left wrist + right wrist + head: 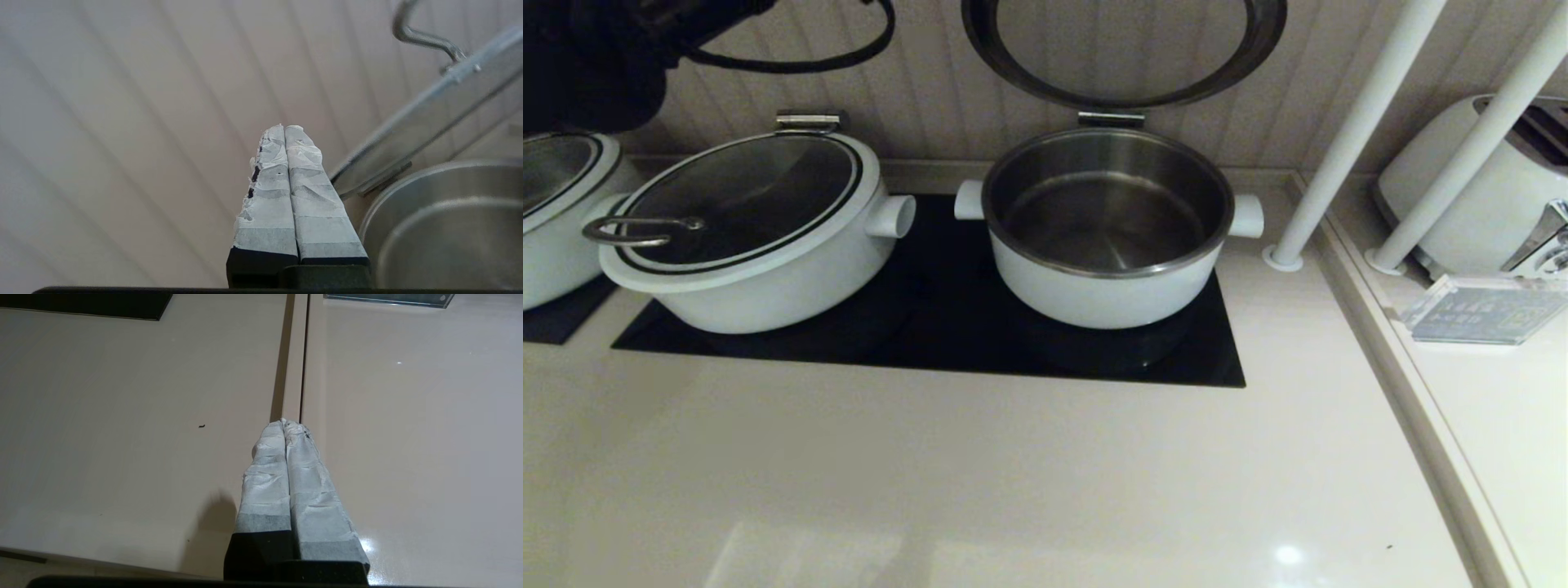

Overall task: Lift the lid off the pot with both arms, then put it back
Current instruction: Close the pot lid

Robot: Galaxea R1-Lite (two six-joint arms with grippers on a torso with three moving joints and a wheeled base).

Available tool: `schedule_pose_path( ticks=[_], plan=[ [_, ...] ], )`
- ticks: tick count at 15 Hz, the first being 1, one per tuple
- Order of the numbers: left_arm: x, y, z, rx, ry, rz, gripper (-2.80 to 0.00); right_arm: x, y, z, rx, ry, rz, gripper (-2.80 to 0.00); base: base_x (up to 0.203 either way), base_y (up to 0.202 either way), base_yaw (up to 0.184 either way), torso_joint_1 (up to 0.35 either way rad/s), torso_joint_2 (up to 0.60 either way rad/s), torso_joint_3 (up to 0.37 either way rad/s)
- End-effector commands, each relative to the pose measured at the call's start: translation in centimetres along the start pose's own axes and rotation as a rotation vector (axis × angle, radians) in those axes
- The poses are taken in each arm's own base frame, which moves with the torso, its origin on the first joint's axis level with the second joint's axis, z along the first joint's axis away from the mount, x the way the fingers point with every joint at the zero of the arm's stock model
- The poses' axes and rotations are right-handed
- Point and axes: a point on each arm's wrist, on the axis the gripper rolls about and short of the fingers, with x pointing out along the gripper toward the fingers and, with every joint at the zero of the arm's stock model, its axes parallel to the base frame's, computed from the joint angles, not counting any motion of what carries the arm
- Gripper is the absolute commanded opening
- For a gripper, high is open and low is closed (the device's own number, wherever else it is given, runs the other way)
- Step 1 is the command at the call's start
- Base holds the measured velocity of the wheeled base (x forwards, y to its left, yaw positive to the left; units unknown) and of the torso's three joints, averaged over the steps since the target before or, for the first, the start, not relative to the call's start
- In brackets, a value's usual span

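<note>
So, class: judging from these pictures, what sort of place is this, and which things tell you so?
Most likely a kitchen counter, perhaps a showroom display. White pots sit on a black cooktop set into the countertop, the open pot with its lid swung up, and a toaster stands at the right.

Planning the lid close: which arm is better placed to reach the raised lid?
Left, probably. The left gripper, shut, is up beside the raised lid and open pot; the right gripper, shut, is over bare counter.
</note>
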Motion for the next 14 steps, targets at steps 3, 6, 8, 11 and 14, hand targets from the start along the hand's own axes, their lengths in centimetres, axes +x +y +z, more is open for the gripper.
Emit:
schedule_pose_path(
  ticks=[3,6,8,11,14],
  plan=[
    [0.6,-0.2,-1.8,0.012,0.02,-0.004,-2.8,0.0,0.0,0.0,0.0,-0.001,0.002,-2.8,0.0,0.0,0.0,0.0,0.0,0.0],
    [0.9,-0.5,-2.7,0.04,0.032,-0.012,-2.8,0.0,0.0,0.0,0.0,-0.001,0.001,-2.8,0.0,0.0,0.0,0.0,0.0,0.0],
    [1.0,-0.6,-3.1,0.05,0.033,-0.013,-2.8,0.0,0.0,0.0,0.0,-0.001,0.002,-2.8,0.0,0.0,0.0,0.0,0.0,0.0],
    [1.5,-1.0,-4.1,0.047,0.036,-0.017,-2.8,0.0,0.0,0.0,0.0,-0.001,0.002,-2.8,0.0,0.0,0.0,0.0,0.0,0.0],
    [2.0,-1.6,-5.2,0.044,0.036,-0.026,-2.8,0.0,0.0,0.0,0.0,-0.001,0.002,-2.8,0.0,0.0,0.0,0.0,0.0,0.0]
  ],
)
